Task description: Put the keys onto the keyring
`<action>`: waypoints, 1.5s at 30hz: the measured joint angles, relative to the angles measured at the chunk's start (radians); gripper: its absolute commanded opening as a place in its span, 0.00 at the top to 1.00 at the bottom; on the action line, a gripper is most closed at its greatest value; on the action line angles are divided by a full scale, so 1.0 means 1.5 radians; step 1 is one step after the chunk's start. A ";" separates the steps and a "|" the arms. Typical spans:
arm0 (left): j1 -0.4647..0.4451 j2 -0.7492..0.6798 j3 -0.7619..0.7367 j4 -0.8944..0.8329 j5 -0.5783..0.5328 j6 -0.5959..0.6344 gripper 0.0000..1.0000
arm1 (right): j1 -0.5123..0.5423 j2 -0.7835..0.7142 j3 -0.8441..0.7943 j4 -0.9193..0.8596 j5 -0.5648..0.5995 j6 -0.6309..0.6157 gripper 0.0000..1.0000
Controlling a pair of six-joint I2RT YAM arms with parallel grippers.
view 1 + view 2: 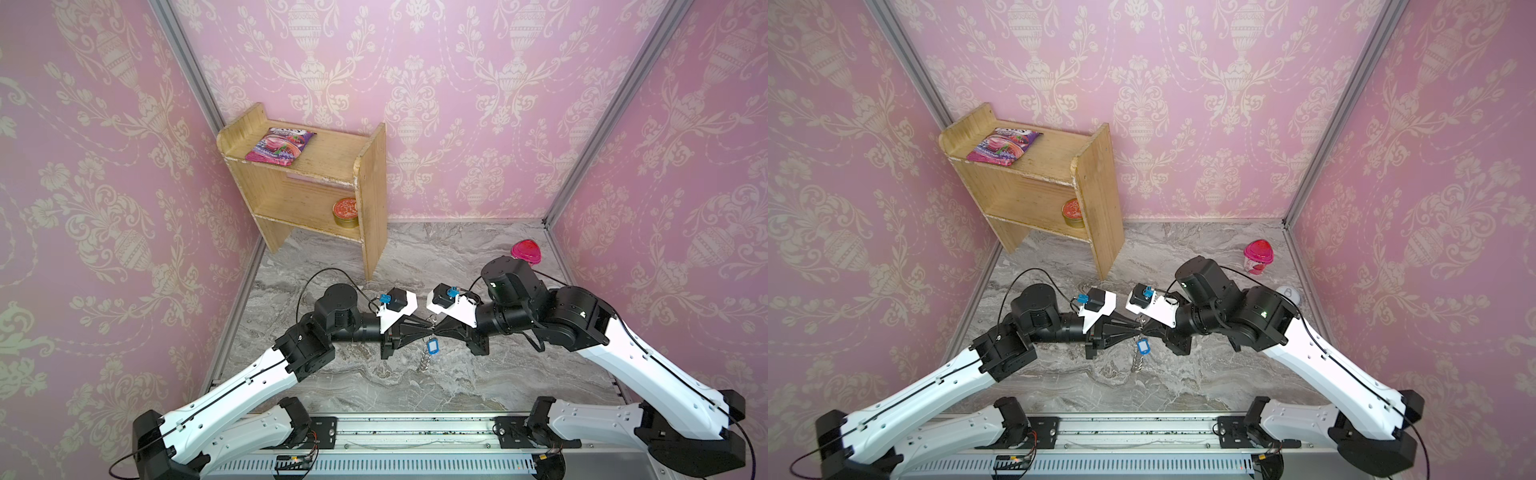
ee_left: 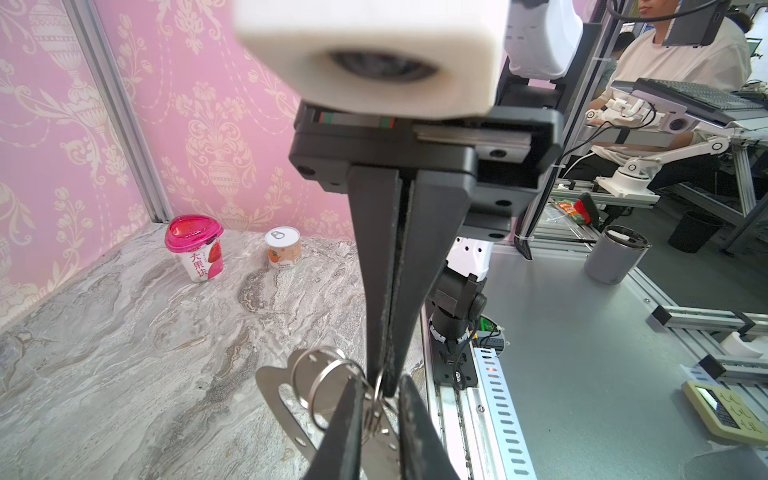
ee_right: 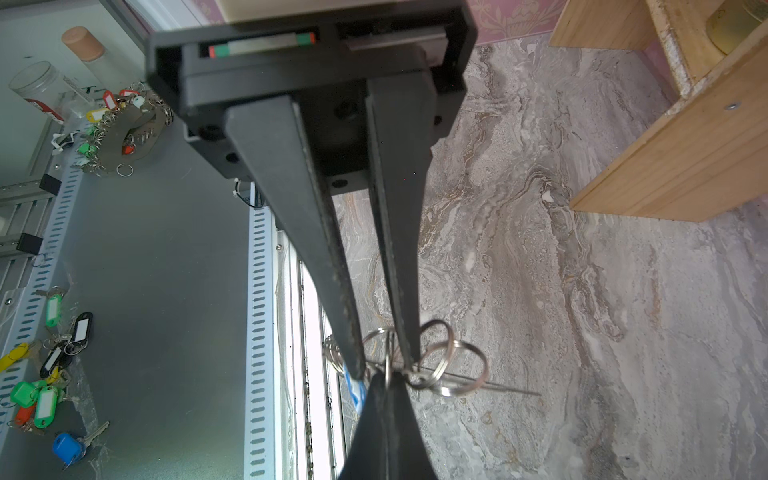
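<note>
Pinching shut on a thin ring [image 3: 388, 358], the right gripper [image 2: 385, 384] meets the left gripper [image 3: 383, 365] tip to tip above the marble table [image 1: 478, 374]. The left fingers [image 3: 299, 208] stand narrowly apart around a tangle of rings. Whether they grip it is unclear, but the pinched ring belongs to the keyring. The keys [image 1: 432, 345] dangle just beneath, blue tag showing. The keyring [image 2: 268, 384] hangs beside them, its lower part cut off in the left wrist view.
</note>
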 measured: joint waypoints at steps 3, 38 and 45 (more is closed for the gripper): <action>0.000 0.000 0.000 0.001 0.000 -0.003 0.87 | 0.000 0.000 0.000 0.000 -0.001 0.000 1.00; 0.003 -0.039 -0.125 0.259 -0.057 -0.060 1.00 | -0.023 -0.072 -0.030 0.079 0.019 0.042 0.65; 0.003 -0.024 -0.145 0.380 -0.079 -0.095 1.00 | -0.039 -0.072 -0.054 0.122 -0.023 0.069 0.65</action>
